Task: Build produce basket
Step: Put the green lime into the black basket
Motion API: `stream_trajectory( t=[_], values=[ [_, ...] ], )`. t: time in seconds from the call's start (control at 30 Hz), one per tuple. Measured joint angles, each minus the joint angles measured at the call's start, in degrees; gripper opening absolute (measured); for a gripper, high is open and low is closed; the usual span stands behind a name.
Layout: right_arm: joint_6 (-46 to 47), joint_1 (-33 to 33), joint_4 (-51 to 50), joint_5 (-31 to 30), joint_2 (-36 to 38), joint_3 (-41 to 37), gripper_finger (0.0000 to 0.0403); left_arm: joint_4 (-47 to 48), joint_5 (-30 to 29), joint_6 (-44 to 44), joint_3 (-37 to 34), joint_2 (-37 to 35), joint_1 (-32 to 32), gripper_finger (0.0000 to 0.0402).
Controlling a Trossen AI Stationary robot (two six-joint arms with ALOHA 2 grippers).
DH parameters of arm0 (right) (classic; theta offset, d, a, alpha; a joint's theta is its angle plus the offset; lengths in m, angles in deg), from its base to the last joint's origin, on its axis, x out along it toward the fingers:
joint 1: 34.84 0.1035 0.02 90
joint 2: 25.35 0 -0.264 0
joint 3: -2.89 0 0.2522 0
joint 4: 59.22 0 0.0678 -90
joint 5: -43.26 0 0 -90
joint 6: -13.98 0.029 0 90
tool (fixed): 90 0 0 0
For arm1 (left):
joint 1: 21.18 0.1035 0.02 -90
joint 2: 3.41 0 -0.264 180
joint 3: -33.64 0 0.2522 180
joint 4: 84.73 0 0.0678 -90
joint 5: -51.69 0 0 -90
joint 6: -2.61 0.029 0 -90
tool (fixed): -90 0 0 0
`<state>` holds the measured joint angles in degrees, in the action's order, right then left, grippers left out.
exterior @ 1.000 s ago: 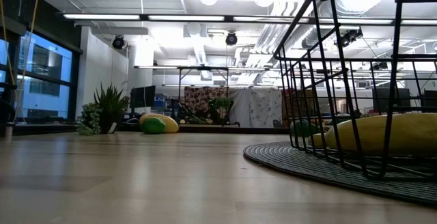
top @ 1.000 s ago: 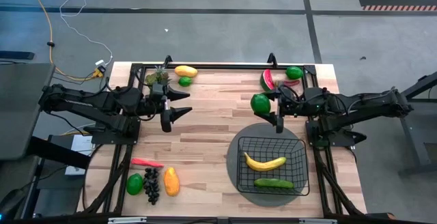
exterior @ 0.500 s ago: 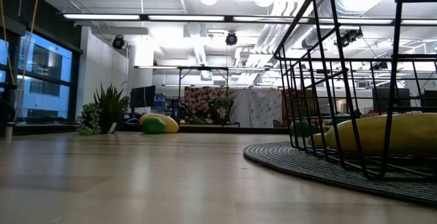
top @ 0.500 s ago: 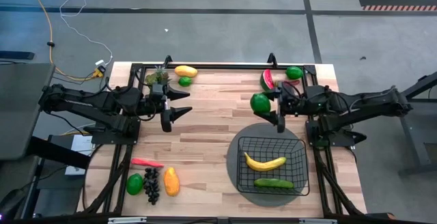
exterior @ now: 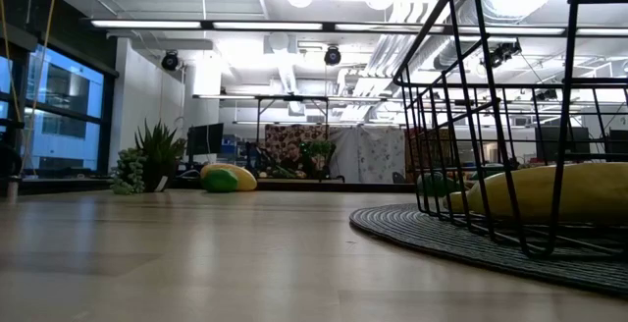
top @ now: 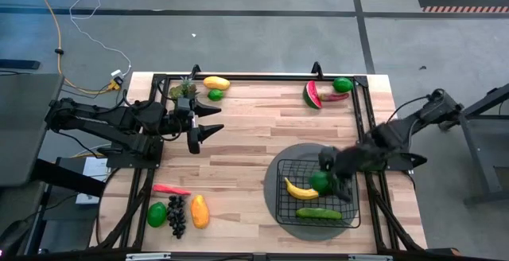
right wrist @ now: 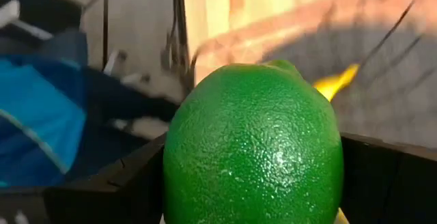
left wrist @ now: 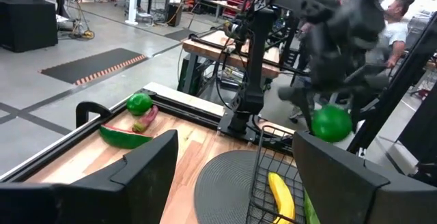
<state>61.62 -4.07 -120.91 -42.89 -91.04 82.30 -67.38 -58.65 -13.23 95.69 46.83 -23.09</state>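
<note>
A green lime (right wrist: 252,149), yellow banana (top: 298,189), black wire-mesh basket (top: 350,205), grey ribbed mat (top: 270,189).

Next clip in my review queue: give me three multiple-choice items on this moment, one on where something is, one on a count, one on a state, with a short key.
1. Where is the right gripper?
A. Over the basket
B. Beside the watermelon slice
C. Over the grapes

2. How many pieces of produce lie on the basket floor?
A. None
B. Two
C. Five

3. What is the right gripper doing?
A. Hanging open and empty
B. Shut on a lime
C. Shut on a chili

Key:
1 A: the high view shows it above the basket on the round grey mat.
2 B: only the banana and the cucumber lie inside.
3 B: the right wrist view shows the lime filling the space between its fingers.

The left gripper waits open over the table's left half.
</note>
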Motion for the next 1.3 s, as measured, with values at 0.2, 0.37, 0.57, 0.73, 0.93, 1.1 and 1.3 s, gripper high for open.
stream_trajectory(
  t=[0.2,0.37,0.57,0.73,0.93,1.1,1.3],
  values=[
    [11.2,7.0,-4.1,0.5,-5.3,-3.9,0.0300,0.0,0.0,0.0,0.0,0.0,0.0,0.0278],
    [12.3,8.0,-5.8,0.3,-10.1,-7.6,0.0300,0.0,0.1,0.0,0.0,0.0,0.0,0.0278],
    [10.3,8.0,-6.0,0.7,-15.6,-9.6,0.0300,0.0,0.2,0.0,0.0,0.0,0.0,0.0278],
    [8.9,8.1,-5.4,1.0,-19.1,-9.6,0.0300,0.0,0.2,0.0,0.0,0.0,0.0,0.0278],
    [6.2,10.2,-5.7,0.9,-23.0,-9.6,0.0300,0.0,0.2,0.0,0.0,0.0,0.0,0.0278],
    [6.1,11.8,-5.6,0.4,-26.0,-9.6,0.0300,0.0,0.2,0.0,0.0,0.0,0.0,0.0278],
    [6.3,12.4,-5.6,0.3,-28.1,-9.6,0.0300,0.0,0.2,0.0,0.0,0.0,0.0,0.0278]
  ],
)
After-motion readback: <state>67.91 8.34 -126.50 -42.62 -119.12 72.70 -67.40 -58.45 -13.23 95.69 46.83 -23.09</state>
